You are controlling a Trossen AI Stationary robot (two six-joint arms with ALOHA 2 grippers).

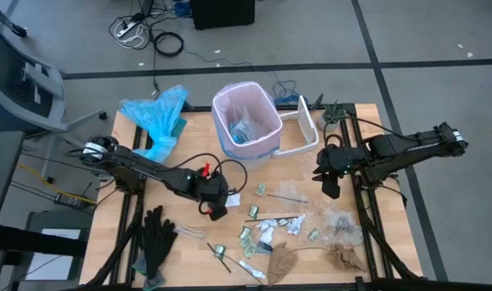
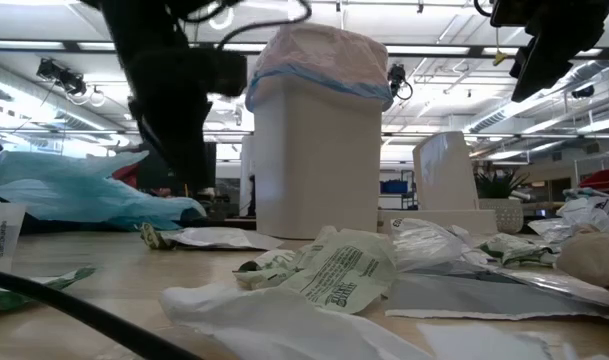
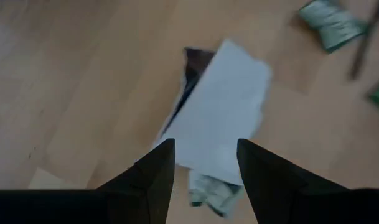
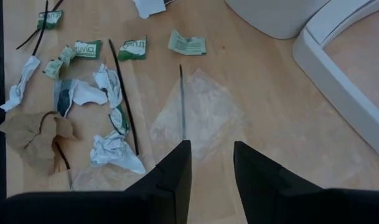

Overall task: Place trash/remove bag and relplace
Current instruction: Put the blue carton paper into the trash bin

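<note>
The white bin [image 1: 246, 121] stands at the table's far middle, lined with the pale pink bag [image 1: 229, 103], which has blue at its rim; a few scraps lie inside. Trash is strewn over the near half: green printed wrappers [image 1: 247, 237], brown paper [image 1: 282, 263], clear film [image 4: 198, 112] and thin black utensils [image 4: 122, 93]. My left gripper [image 3: 205, 162] is open and hovers over a white wrapper [image 3: 223, 115] left of the scraps. My right gripper [image 4: 211, 168] is partly closed above the clear film, near the table's right edge.
The bin's white lid [image 1: 304, 129] lies right of the bin. A light-blue plastic bag [image 1: 157, 115] sits at the far left corner. Black gloves [image 1: 157, 238] lie at the near left. Cables run along the left arm [image 1: 140, 168].
</note>
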